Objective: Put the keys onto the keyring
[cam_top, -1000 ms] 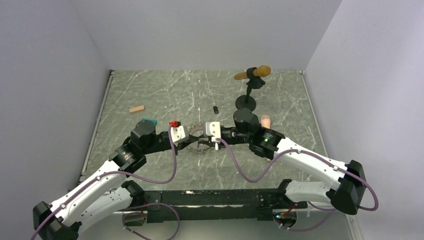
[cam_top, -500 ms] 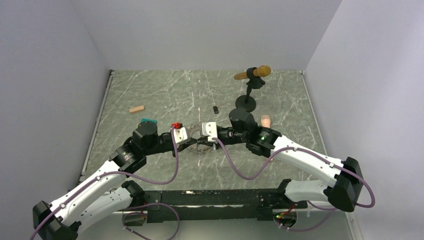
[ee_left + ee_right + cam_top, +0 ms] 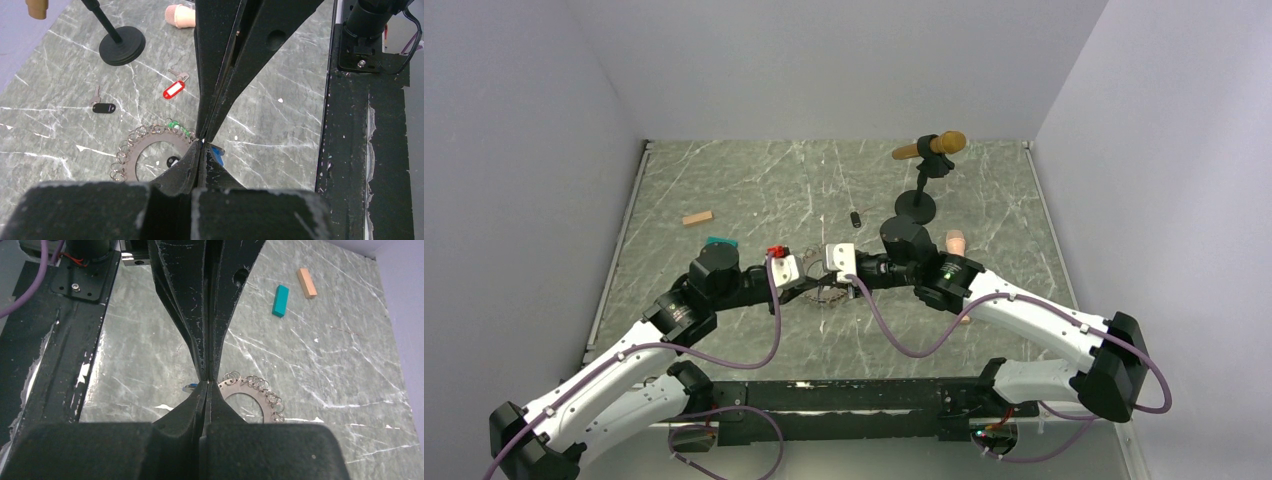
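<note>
In your left wrist view, at the left, a tiny black-tagged key [image 3: 103,107] lies alone on the grey marbled table [image 3: 280,125]. To its right, at lower centre, is the keyring [image 3: 150,141], a flat grey metal ring fringed with small wire loops, lying flat on the table. A green tag [image 3: 180,128] sits at its upper right rim. Your left gripper [image 3: 202,144] has its black fingers pressed together, and the tips meet just beside that rim. You cannot tell whether they pinch anything. A blue tag [image 3: 216,154] shows just right of the tips, partly hidden by the fingers. Above the ring and well apart from it, the red-tagged key [image 3: 173,90] lies free. In the upper left is a black round-based stand [image 3: 121,45], with a pink rounded thing [image 3: 181,16] at the top edge.

In your right wrist view, your right gripper [image 3: 207,384] is also closed. A sliver of blue shows just left of its tips, and the keyring lies just to their right. In the upper right, a teal block [image 3: 281,300] and a tan wooden block [image 3: 306,283] lie near each other, well apart from the ring.

From above, both arms cover most of the ring.
</note>
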Robot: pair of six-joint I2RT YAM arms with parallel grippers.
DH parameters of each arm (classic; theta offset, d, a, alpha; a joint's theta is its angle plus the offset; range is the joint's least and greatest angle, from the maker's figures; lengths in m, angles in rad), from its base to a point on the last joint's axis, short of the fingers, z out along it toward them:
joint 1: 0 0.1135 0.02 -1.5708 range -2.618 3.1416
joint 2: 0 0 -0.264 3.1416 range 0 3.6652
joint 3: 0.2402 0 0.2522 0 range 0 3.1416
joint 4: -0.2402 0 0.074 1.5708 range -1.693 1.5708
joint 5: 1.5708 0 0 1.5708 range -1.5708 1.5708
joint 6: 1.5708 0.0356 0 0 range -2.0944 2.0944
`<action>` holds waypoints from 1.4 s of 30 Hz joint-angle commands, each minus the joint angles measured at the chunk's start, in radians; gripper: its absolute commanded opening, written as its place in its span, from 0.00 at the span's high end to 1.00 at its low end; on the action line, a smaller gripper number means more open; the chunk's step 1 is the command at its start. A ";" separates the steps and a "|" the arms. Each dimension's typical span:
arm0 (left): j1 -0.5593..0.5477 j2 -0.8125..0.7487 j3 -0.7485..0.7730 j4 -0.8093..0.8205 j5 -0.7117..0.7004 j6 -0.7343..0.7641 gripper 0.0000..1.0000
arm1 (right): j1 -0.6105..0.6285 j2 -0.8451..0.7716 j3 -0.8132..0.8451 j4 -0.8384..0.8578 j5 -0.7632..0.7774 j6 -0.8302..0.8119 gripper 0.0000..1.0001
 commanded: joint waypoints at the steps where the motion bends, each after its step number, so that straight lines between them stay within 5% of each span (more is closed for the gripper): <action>1: 0.010 -0.055 0.011 0.088 0.014 -0.043 0.74 | 0.005 -0.014 0.027 0.008 -0.016 0.000 1.00; 4: 0.031 -0.146 -0.059 0.191 0.008 -0.070 0.46 | -0.003 -0.075 -0.002 0.057 -0.050 0.013 1.00; 6: 0.053 -0.207 -0.108 0.265 0.014 -0.079 0.41 | -0.005 -0.137 -0.052 0.109 -0.044 0.010 1.00; 11: 0.072 -0.277 -0.171 0.366 0.072 -0.071 0.42 | -0.004 -0.317 -0.243 0.320 0.006 -0.005 1.00; 21: 0.075 -0.137 -0.156 0.473 0.332 -0.134 0.56 | -0.001 -0.367 -0.352 0.463 -0.026 -0.015 1.00; 42: 0.050 -0.113 -0.160 0.466 0.275 -0.096 0.65 | 0.010 -0.286 -0.336 0.541 -0.090 -0.012 1.00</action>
